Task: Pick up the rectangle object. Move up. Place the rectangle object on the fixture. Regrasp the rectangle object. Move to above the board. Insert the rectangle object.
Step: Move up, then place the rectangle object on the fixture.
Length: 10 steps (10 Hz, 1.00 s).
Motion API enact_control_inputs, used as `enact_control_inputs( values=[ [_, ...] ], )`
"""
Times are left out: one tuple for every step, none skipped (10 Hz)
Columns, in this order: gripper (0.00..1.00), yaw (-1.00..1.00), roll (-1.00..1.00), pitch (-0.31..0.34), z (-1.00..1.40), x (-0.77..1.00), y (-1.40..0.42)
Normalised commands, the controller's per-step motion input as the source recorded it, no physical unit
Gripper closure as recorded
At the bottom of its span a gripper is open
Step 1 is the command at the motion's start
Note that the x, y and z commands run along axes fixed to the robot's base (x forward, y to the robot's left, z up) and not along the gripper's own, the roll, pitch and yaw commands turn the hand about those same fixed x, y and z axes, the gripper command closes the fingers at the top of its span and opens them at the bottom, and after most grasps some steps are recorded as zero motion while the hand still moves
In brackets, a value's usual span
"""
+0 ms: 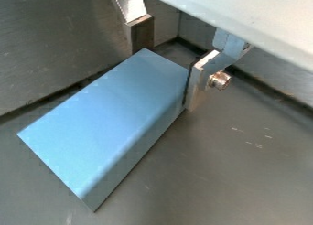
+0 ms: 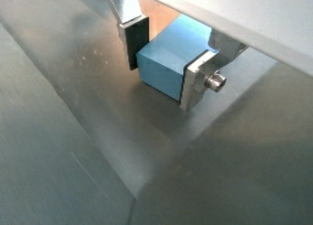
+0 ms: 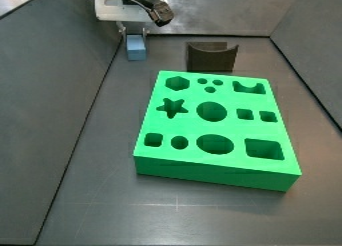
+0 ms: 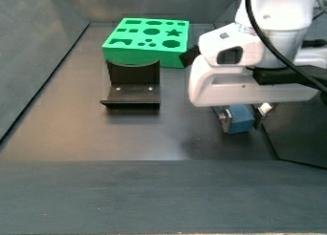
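Note:
The rectangle object (image 2: 166, 69) is a plain grey-blue block, and one end sits between my fingers in both wrist views. My gripper (image 2: 166, 75) is shut on it, the dark pad on one side and the silver plate on the other. The block's long face (image 1: 104, 128) runs out to one side of the fingertips. In a side view the gripper (image 3: 136, 32) holds the block (image 3: 136, 48) flat near the back wall, left of the fixture (image 3: 210, 57). Whether its underside touches the floor I cannot tell. The green board (image 3: 187, 127) lies in front.
Grey walls close in the work area on the left and at the back. In a side view the fixture (image 4: 132, 91) stands just in front of the board (image 4: 141, 55), left of the gripper (image 4: 236, 111) and the block (image 4: 236, 122).

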Motion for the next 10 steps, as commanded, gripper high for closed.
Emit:
enact_control_inputs(
  values=[
    [1.0,0.0,0.0,-0.034,0.87,0.07,-0.04],
    [1.0,-0.01,0.01,-0.008,0.81,0.04,-0.05],
    [1.0,-0.01,0.04,0.022,0.66,0.01,-0.02],
    [1.0,-0.02,0.07,0.049,0.49,-0.01,-0.01],
    [1.0,-0.03,0.09,0.068,0.37,-0.02,-0.01],
    [1.0,-0.02,0.11,0.082,0.27,-0.02,-0.01],
    [1.0,0.0,0.0,0.0,1.0,0.0,0.0],
    [1.0,0.03,0.02,-0.005,1.0,0.0,0.0],
    [1.0,0.02,0.02,0.02,1.0,-0.01,0.0],
    [1.0,0.01,0.04,0.041,1.0,-0.02,0.0]
  ],
)
